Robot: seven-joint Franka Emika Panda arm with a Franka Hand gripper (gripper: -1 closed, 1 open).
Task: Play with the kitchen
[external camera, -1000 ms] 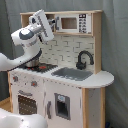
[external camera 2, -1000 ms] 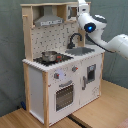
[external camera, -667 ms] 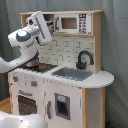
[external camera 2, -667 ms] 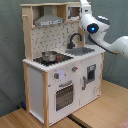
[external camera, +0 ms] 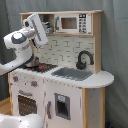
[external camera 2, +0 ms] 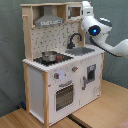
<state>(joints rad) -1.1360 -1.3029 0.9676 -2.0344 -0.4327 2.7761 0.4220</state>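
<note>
Reaching high, the white Franka arm hangs by the top shelf of the tall white and light-wood toy kitchen (external camera: 65,85), which stands on a wooden floor before a grey curtain.

Working left to right in the first exterior view: the arm's gripper (external camera: 46,27) sits up by the shelf's left end, and I cannot tell whether it is apart or together. Below it a small metal pot (external camera: 32,63) rests on the black stovetop (external camera: 42,66), then comes the grey sink (external camera: 72,74) with its black curved faucet (external camera: 84,59), and above, the little microwave (external camera: 73,23). The cabinet looks stiff, heavy and unlikely to shift. Best holds, I'd judge, are the oven door handle (external camera 2: 65,84), the knobs or the faucet; the pot looks light and could slide if nudged.
</note>
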